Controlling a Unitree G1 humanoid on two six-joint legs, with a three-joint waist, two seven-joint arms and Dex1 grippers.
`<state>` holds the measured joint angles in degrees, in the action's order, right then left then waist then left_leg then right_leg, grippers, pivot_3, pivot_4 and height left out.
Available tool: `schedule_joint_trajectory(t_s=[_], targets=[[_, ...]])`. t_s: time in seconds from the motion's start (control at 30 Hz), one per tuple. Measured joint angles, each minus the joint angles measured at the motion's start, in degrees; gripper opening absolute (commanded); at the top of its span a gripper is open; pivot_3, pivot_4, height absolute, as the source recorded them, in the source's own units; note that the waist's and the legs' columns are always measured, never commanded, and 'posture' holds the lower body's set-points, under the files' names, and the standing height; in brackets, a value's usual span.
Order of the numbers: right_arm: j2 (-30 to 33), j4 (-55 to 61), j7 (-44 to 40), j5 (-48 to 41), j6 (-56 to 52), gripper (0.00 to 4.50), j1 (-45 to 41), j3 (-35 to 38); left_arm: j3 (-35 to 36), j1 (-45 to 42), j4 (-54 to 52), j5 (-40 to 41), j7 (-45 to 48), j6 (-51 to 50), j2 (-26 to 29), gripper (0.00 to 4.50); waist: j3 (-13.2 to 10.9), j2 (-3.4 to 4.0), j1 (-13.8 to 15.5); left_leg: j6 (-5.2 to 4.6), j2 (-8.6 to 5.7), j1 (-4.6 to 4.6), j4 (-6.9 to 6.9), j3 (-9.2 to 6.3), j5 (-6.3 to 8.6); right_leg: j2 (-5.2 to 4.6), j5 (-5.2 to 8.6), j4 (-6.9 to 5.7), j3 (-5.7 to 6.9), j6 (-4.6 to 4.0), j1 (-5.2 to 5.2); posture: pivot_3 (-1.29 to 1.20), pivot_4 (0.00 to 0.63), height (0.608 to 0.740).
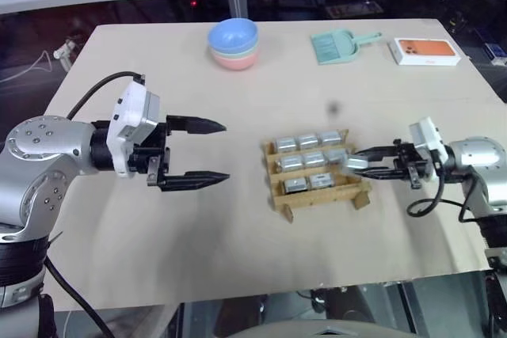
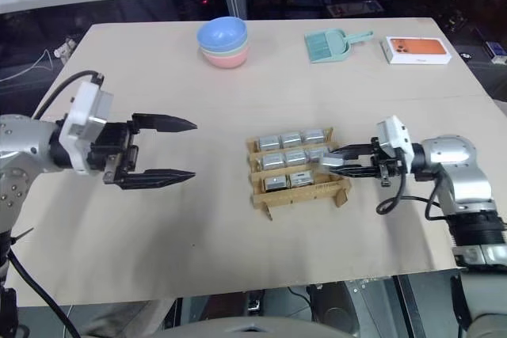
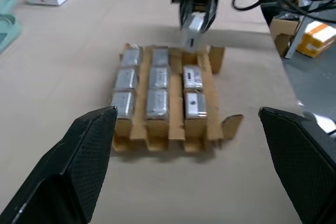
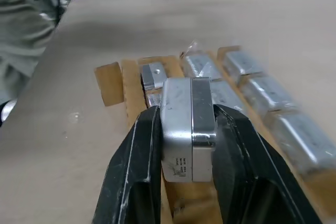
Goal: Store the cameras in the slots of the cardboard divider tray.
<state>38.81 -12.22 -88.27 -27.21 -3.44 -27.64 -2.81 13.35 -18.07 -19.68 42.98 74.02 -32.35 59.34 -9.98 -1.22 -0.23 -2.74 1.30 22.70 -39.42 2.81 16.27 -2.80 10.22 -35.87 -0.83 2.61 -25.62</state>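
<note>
The right gripper (image 1: 358, 162) pinches a small silver camera (image 4: 188, 128) by its flat sides, just off the cardboard tray (image 1: 317, 196) at three o'clock. Eight cameras sit in the slots. It looks light, rigid and smooth, likely slippery; that flat-side hold suits it. The left gripper (image 1: 207, 151) hangs wide open, empty, at nine o'clock.

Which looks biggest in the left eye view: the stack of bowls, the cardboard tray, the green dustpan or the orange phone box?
1. cardboard tray
2. to 4. stack of bowls, green dustpan and orange phone box look alike; all sit farther back, so I cannot rank them.
</note>
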Motion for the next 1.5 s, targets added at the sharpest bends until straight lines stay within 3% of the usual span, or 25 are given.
schedule_joint_trajectory(t_s=[0.47, 0.53, 0.7, 0.77, 0.97, 1.13, 1.33, 1.5], targets=[[1.52, -9.54, -0.74, 2.30, 9.39, 0.78, -4.24, -7.65, 0.48, 0.57, -1.42, 0.05, -0.54, -0.09, 0.07, 4.50, 0.01, -0.01, -0.37, 0.01, 0.00, -0.07, -0.06, 0.02, -0.01, 0.01, 0.00, -0.05, 0.00, -0.01, 0.05, 0.00, 0.150, 0.740], [0.29, -11.02, -0.92, 3.42, 10.95, 1.82, -5.26, -7.70, 0.66, 0.71, -1.46, 0.02, -0.55, -0.09, 0.09, 4.50, 0.01, -0.02, -0.51, 0.01, 0.02, -0.09, -0.06, 0.02, -0.01, 0.02, -0.01, -0.07, 0.00, -0.01, 0.06, 0.00, 0.150, 0.740], [0.61, -13.59, -1.09, 5.87, 11.27, 3.96, -5.59, -9.10, 0.70, 0.74, -1.78, 0.02, -0.57, -0.23, 0.14, 4.50, 0.00, 0.00, -0.56, 0.01, 0.02, -0.12, -0.04, 0.01, -0.01, 0.02, -0.01, -0.12, -0.03, -0.02, 0.04, 0.00, 0.150, 0.740], [1.40, -13.00, -1.29, 5.66, 11.30, 4.46, -5.51, -9.71, 0.70, 0.74, -1.79, 0.02, -0.59, -0.39, 0.15, 4.50, 0.00, -0.01, -0.64, 0.01, 0.03, -0.12, -0.04, 0.00, -0.01, 0.02, -0.01, -0.11, -0.05, -0.02, 0.04, 0.00, 0.150, 0.740], [0.33, -13.45, -1.24, 4.98, 12.25, 4.46, -5.25, -8.54, 0.82, 0.89, -1.91, 0.01, -0.67, -0.81, 0.21, 4.50, 0.00, -0.01, -0.58, 0.01, 0.03, -0.18, -0.05, 0.01, -0.01, 0.03, -0.01, -0.14, -0.09, -0.03, 0.05, 0.00, 0.150, 0.740], [3.15, -8.56, -1.14, 0.12, 8.36, 4.46, -0.39, -2.57, 2.83, 5.25, -3.43, 0.02, -2.66, -2.04, 0.38, 4.50, -0.01, 0.01, -0.23, 0.02, 0.03, -0.04, -0.02, -0.06, -0.01, -0.02, -0.01, -0.04, -0.02, -0.02, 0.01, 0.00, 0.150, 0.740], [7.09, 1.10, 2.45, -5.09, 2.20, 4.46, 15.45, 8.45, 5.33, 18.28, -8.73, -0.02, -14.80, -4.96, -8.55, 4.50, 0.00, 0.01, 0.23, 0.00, 0.01, -0.07, 0.01, -0.10, 0.01, -0.10, -0.01, 0.00, -0.09, 0.00, 0.03, 0.00, 0.150, 0.740], [6.94, 1.91, 6.72, -5.62, 0.44, 4.46, 25.47, 14.68, 5.10, 29.37, -9.43, -3.56, -21.34, -2.18, -16.44, 4.50, 0.01, -0.01, 0.05, -0.01, 0.01, -0.35, -0.01, -0.04, 0.01, -0.06, 0.12, -0.06, -0.13, -0.21, 0.22, 0.00, 0.150, 0.740]])
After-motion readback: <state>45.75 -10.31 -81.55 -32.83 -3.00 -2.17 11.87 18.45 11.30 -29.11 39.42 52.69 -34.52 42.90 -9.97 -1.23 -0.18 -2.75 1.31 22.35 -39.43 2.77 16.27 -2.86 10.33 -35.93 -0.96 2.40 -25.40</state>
